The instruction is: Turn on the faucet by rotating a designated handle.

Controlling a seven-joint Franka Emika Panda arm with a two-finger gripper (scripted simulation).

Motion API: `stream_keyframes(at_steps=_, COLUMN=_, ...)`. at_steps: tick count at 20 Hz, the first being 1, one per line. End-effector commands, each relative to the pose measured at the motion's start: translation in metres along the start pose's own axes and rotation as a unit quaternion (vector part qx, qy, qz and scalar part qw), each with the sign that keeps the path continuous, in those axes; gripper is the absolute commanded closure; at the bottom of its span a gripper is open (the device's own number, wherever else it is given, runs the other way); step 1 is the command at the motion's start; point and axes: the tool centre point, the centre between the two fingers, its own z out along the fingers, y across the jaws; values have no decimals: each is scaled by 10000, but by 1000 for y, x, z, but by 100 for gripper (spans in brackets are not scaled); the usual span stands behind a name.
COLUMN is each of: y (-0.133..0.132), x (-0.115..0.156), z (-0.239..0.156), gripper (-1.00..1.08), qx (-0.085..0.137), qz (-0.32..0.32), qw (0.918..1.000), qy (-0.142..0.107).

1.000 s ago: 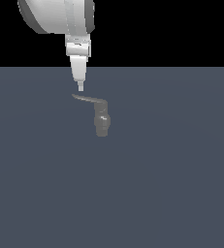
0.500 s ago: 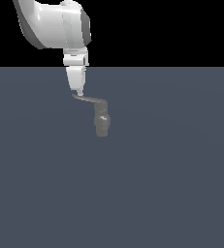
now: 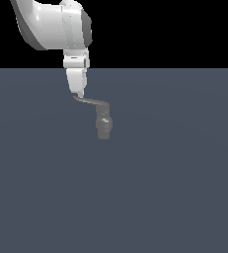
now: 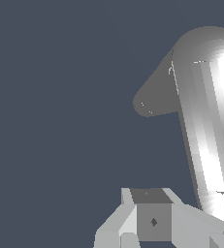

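Note:
The faucet (image 3: 104,126) is a small dull grey stub standing on the dark floor. Its handle (image 3: 92,102), a thin bent lever, sticks out from the top toward the exterior view's left. My gripper (image 3: 78,94) hangs straight down from the white arm, its fingers together, and its tips touch the free end of the handle. In the wrist view the handle (image 4: 206,126) is a big shiny bar running alongside the gripper (image 4: 151,206), beside the fingers and not between them. The darker faucet body (image 4: 152,99) shows beyond it.
A flat dark blue-grey floor (image 3: 174,197) spreads all around the faucet. The bulky white arm (image 3: 51,24) looms over the upper part of the exterior view's left side.
The gripper has come down slightly onto the handle's free end, and the arm's upper body has swung toward the exterior view's left. The handle and faucet look almost unmoved.

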Motion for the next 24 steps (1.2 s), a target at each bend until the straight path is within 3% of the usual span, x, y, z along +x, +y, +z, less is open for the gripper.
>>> stream_keyframes(at_steps=1, y=6, x=-1, z=0, gripper=108, qx=1, qz=-1, qw=10000, qy=0)
stream_keyframes(at_steps=24, y=63, x=-11, z=0, gripper=108, qx=3, qz=3, qw=10000, qy=0)
